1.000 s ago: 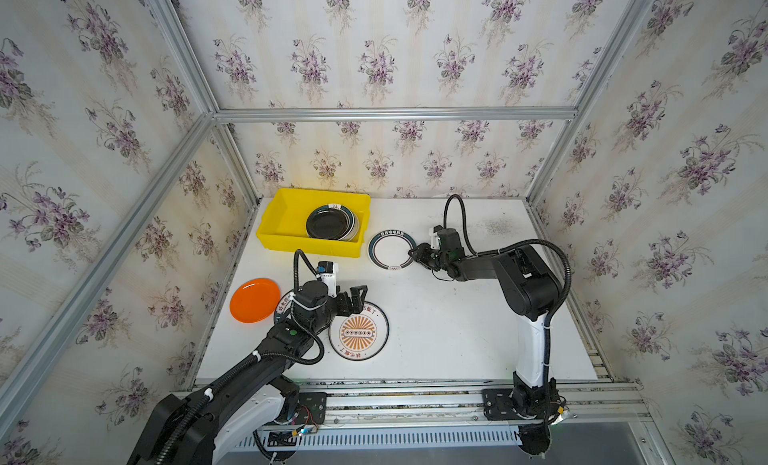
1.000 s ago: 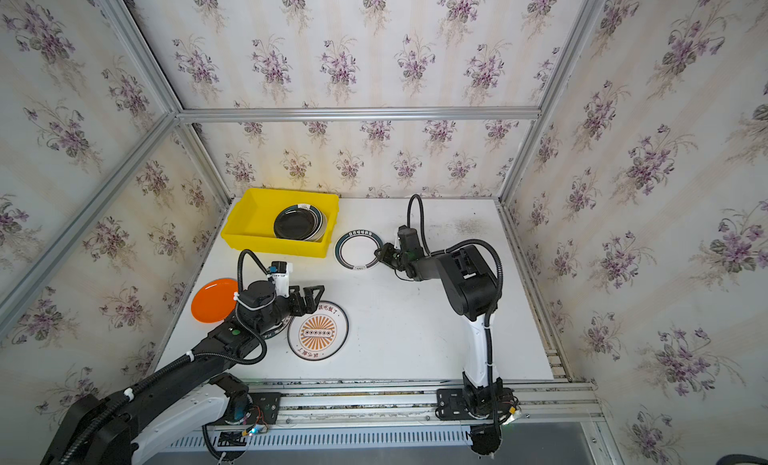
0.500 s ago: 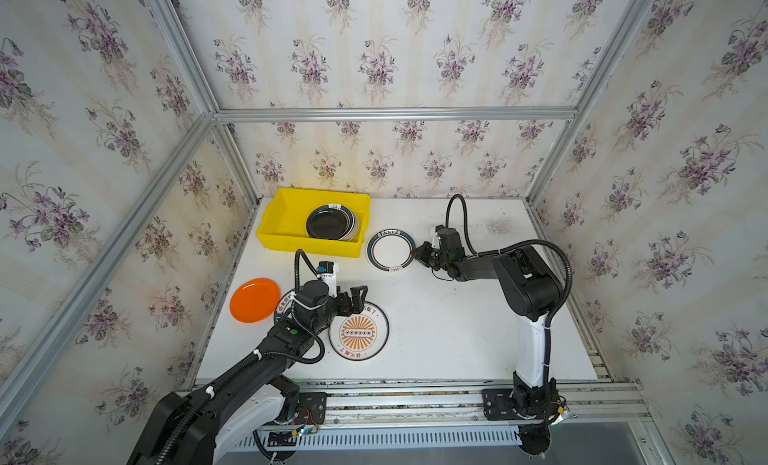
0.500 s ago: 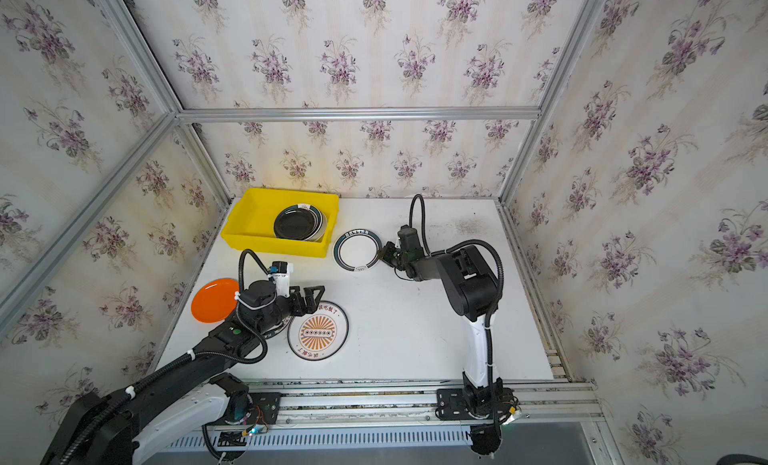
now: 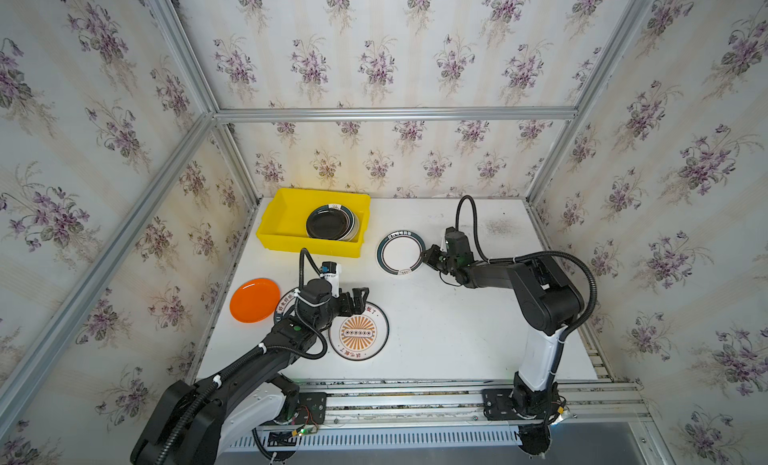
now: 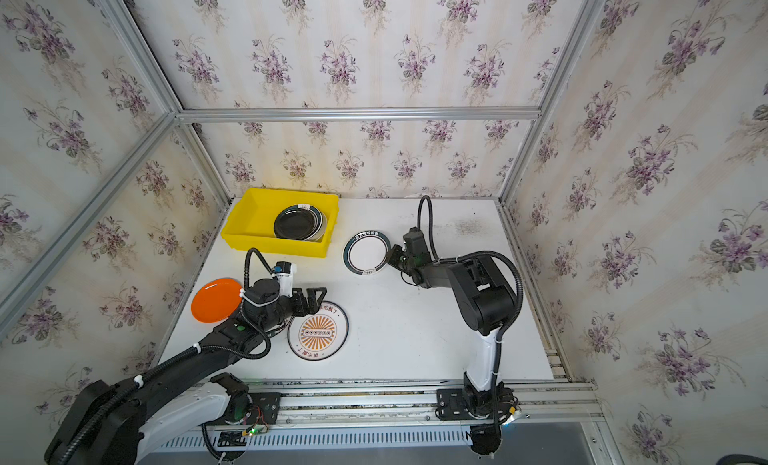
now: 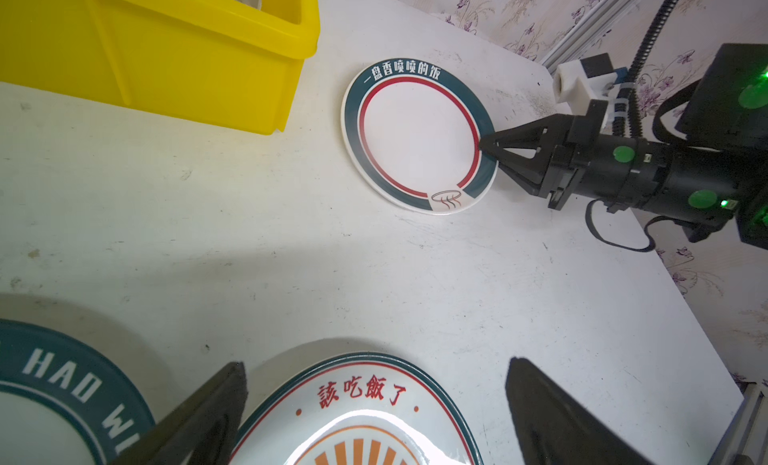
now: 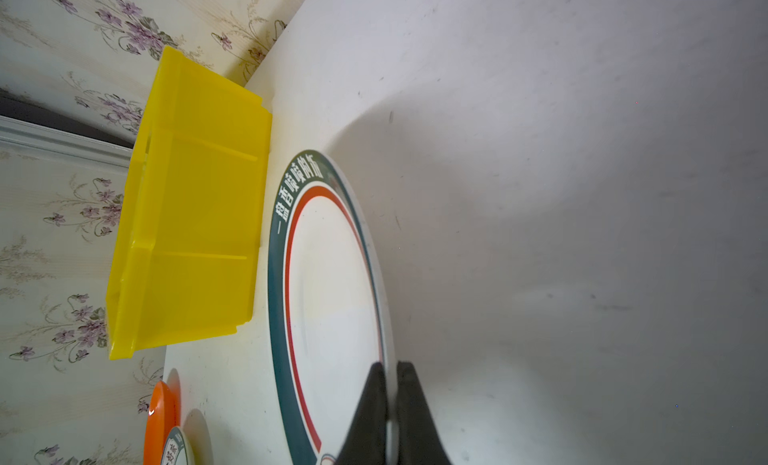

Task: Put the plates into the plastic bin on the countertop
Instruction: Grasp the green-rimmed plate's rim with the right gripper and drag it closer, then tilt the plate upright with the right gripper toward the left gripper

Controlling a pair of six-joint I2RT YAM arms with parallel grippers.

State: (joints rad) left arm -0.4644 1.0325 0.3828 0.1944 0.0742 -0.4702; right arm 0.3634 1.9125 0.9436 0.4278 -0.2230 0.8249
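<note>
My right gripper (image 5: 424,257) (image 8: 390,365) is shut on the right rim of a white plate with a dark green lettered rim (image 5: 400,253) (image 8: 328,296) (image 7: 415,139), just right of the yellow plastic bin (image 5: 307,247) (image 8: 195,242). A black plate (image 5: 328,223) tops a small stack inside the bin. My left gripper (image 5: 360,296) (image 7: 376,363) hangs open over the far edge of the orange-sunburst plate (image 5: 358,332) (image 7: 361,404), touching nothing. An orange plate (image 5: 254,299) lies at the left edge of the countertop (image 5: 457,326). Another green-rimmed plate (image 7: 62,380) is partly hidden under my left arm.
Floral walls with aluminium rails (image 5: 395,114) close in the countertop on three sides. The bin stands in the back left corner. Both arm bases sit on the front rail (image 5: 415,400). Bare white surface lies between the sunburst plate and the right arm.
The right gripper's jaws have closed onto the green-rimmed plate's rim. The left arm and the other plates have not moved.
</note>
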